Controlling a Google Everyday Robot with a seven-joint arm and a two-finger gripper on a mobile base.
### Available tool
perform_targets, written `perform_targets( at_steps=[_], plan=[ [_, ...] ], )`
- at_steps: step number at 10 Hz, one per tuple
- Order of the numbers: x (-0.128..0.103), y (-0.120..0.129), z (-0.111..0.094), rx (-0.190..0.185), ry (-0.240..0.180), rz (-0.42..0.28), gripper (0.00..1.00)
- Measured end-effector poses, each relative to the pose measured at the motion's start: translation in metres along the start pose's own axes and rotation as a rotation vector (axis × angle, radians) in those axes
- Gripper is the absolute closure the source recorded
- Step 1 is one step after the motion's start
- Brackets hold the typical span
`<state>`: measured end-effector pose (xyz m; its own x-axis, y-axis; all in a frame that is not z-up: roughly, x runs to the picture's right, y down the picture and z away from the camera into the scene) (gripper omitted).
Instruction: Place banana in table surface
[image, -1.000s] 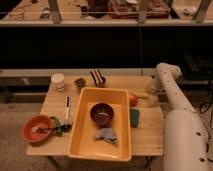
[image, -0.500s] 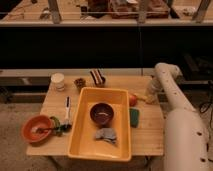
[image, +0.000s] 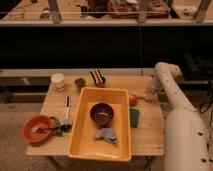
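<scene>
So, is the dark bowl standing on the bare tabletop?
No, the dark bowl stands inside the yellow tub, while the hand is near the table's right edge.

Tub (image: 85, 142) mid table surface (image: 148, 135) (bowl (image: 102, 114) inside), round fruit (image: 132, 99) just right of tub, gripper (image: 148, 94) beside fruit at right edge.

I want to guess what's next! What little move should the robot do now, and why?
Probably ease the end effector a little higher over the table. It sits by the right edge, at the banana beside the red fruit, and the banana is already down at the wood.
</scene>
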<state>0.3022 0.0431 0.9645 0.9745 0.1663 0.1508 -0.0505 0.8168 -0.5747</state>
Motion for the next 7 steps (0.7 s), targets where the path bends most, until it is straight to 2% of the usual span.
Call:
perform_targets(
  at_steps=[3, 4, 7],
  plan=[
    [-0.017, -0.008, -0.054, 0.034, -0.033, -0.042, 0.69],
    [-0.03, -0.012, -0.084, 0.054, -0.043, -0.074, 0.69],
    [-0.054, -0.016, -0.145, 0.098, -0.049, -0.139, 0.69]
  ],
)
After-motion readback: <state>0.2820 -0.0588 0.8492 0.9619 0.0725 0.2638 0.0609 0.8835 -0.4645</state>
